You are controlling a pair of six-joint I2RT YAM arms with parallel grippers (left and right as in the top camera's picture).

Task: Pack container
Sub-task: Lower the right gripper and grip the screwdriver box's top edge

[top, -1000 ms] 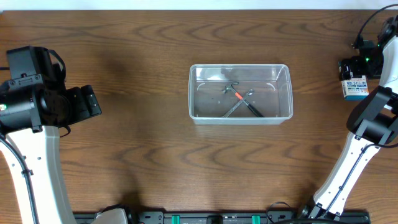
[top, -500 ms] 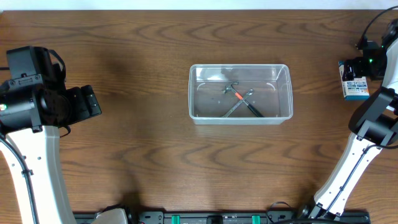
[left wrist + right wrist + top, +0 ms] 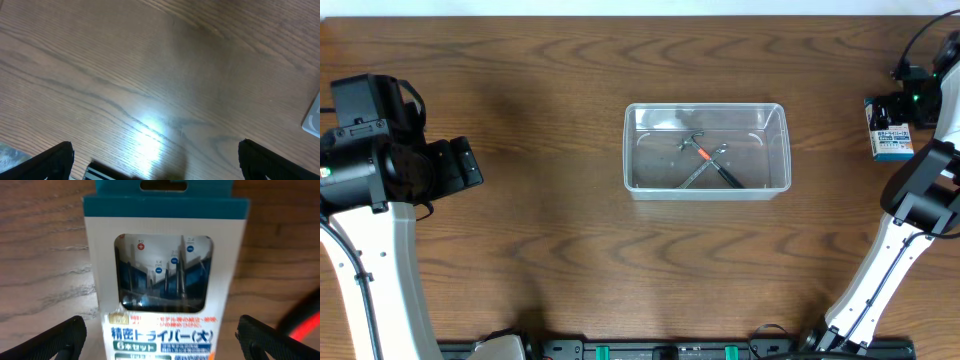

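Right claw [image 3: 161,342] spread either side of screwdriver pack [image 3: 165,240] (no visible contact), left claw [image 3: 167,161] spread above table [image 3: 150,65]

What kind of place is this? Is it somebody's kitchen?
Probably a robot workbench, not a kitchen: a left arm and right arm flank a wooden table, with small tools in a clear container and a boxed screwdriver set.
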